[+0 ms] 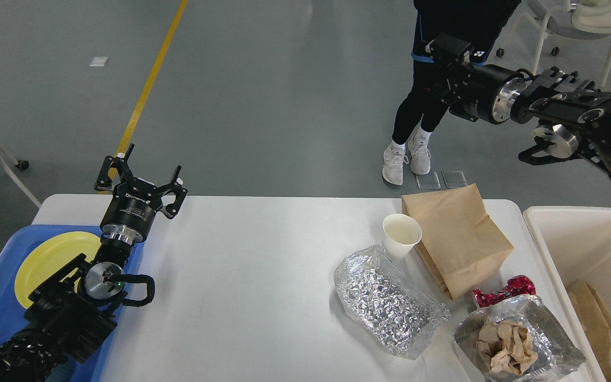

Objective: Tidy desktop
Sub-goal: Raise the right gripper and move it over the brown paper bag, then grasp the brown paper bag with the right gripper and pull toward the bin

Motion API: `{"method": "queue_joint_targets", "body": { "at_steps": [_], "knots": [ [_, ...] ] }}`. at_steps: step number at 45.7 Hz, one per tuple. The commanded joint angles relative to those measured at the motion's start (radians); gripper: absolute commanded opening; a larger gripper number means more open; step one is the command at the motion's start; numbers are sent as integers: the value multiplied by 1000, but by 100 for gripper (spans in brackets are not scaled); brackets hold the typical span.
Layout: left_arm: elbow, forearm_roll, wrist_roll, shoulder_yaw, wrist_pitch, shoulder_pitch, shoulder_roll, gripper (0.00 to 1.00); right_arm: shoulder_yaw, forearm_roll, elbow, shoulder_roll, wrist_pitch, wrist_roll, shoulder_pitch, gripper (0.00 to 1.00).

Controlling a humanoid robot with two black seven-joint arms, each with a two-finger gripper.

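White desktop (263, 254) dead ahead, cluttered on right; left gripper (141, 178) spread, empty; right gripper (443, 58) high up, jaws unreadable; empty paper cup (401, 235) beside paper bag (456, 239), easy to tip.

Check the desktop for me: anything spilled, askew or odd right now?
No spill shows. Oddest: the right gripper is raised off the desktop, beside a bystander's legs. An open foil bag of crumpled paper lies at the near right edge.
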Motion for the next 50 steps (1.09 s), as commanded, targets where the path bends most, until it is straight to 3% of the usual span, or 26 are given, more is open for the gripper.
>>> {"method": "queue_joint_targets", "body": {
  "at_steps": [1,5,7,10,14,17,25,36,50],
  "knots": [
    [0,0,0,0,0,0,0,97,-127,-2,121,14,193,1,114,100],
    [0,0,0,0,0,0,0,97,-156,-10,294,22,229,-5,197,100],
    [0,0,0,0,0,0,0,97,-208,-46,386,52,227,-36,267,100],
    [0,0,0,2,0,0,0,97,-320,-102,534,147,200,-129,393,100],
    [0,0,0,0,-3,0,0,97,-401,-97,678,277,133,-300,536,100],
    [0,0,0,0,-3,0,0,97,-404,-85,744,331,114,-367,602,100],
    [0,0,0,0,-4,0,0,97,-407,-30,796,404,131,-364,673,100],
    [0,0,0,0,-4,0,0,97,-424,7,902,377,125,-358,688,100],
    [0,0,0,0,-6,0,0,97,-440,171,905,377,85,-357,639,100]
  ]
}}
